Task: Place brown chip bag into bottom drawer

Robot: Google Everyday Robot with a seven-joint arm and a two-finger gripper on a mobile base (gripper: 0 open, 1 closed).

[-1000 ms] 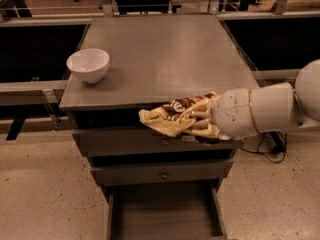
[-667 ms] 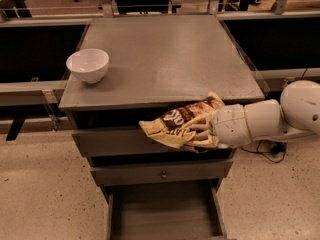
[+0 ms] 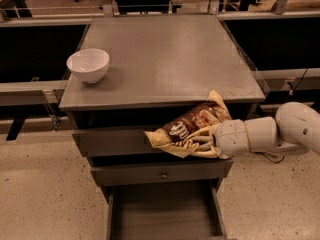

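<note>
The tool (image 3: 198,145) is closed around the brown chip bag (image 3: 186,128), holding it in the air in front of the upper drawers. Directly below it lies the open bottom drawer (image 3: 162,211). Above it is the counter (image 3: 160,54), with a white bowl (image 3: 88,64) far up-left.

One high camera, looking down over the cabinet's front.

The single view stood above and in front of the flat grey-brown cabinet top (image 3: 160,54), tilted steeply down and facing its far edge. It was near enough that the open, deep grey bottom drawer (image 3: 162,211) ran off the lower edge. A round white bowl (image 3: 88,64) sat upper left. The white two-finger gripper (image 3: 199,145) showed right of centre, its arm running off the right edge, clamped on the crinkly dark brown chip bag (image 3: 192,124).
</note>
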